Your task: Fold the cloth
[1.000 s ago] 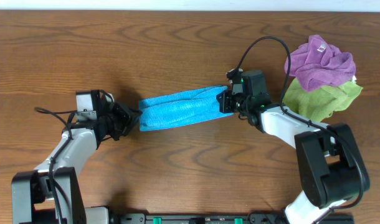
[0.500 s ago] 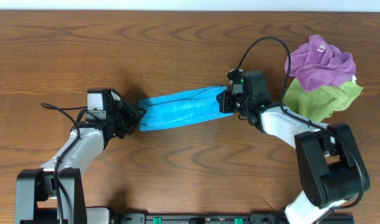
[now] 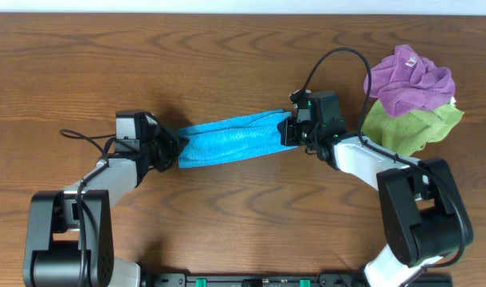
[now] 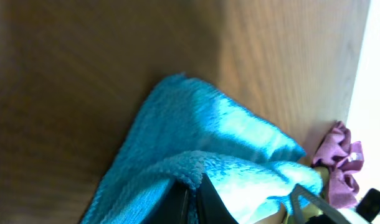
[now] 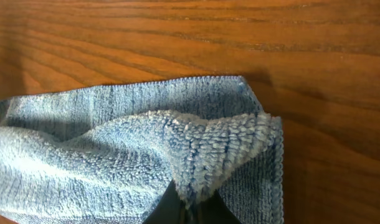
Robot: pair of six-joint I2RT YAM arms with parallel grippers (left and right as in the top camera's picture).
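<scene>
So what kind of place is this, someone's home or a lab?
Most likely a robotics lab or test bench: a left arm and right arm work at a wooden table, handling a blue cloth, with a purple cloth and green cloth piled aside.

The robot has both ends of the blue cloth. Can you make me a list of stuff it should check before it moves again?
1. Left gripper pinched shut on the blue cloth: ok.
2. Right gripper pinched shut on the other end: ok.
3. Blue cloth lies in a long band between the two grippers: ok.
4. Blue cloth smooth at the pinches: not ok, it bunches up there.
5. Each gripper has every layer: cannot tell.
6. Purple cloth and green cloth apart from the blue one: ok.
</scene>
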